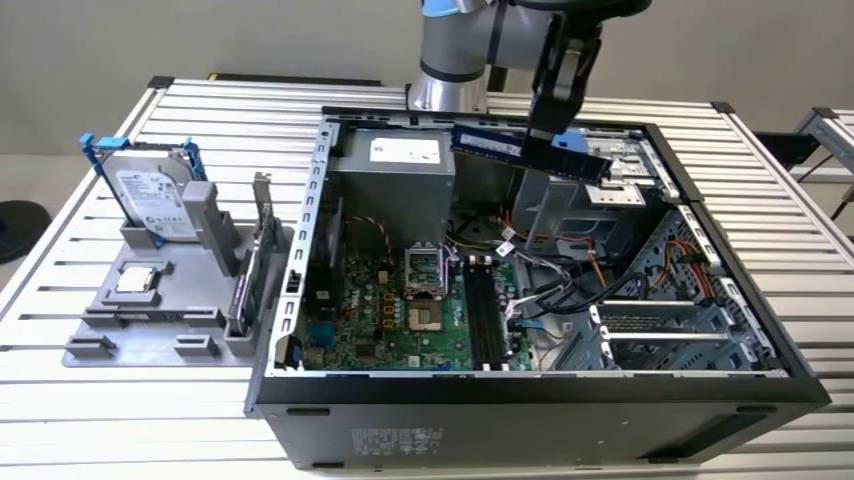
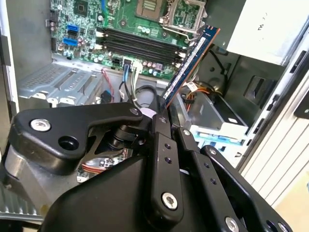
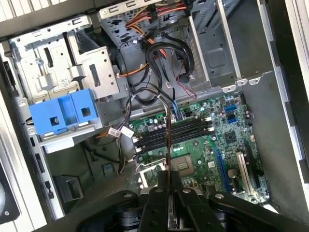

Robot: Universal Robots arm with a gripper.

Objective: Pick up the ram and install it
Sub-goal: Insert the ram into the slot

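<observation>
The ram point(image 1: 523, 150), a long blue board with dark chips, hangs in the air over the back of the open computer case point(image 1: 287, 300), and my gripper point(image 1: 553, 132) is shut on it from above. In the second wrist view the ram point(image 2: 190, 63) sticks out from the gripper point(image 2: 165, 115) at a slant, over the black memory slots point(image 2: 140, 46). The first wrist view has the ram point(image 3: 169, 145) edge-on as a thin line crossing the memory slots point(image 3: 178, 133), still well above the green motherboard point(image 1: 387, 320). The slots point(image 1: 483, 320) look empty.
A grey fixture point(image 1: 134, 320) at the exterior view's left holds a silver hard drive with blue rails point(image 1: 147, 195) and an upright green card point(image 1: 260, 250). Inside the case are a grey power supply point(image 1: 394, 180), loose cables point(image 3: 154, 67) and a blue drive caddy point(image 3: 65, 116).
</observation>
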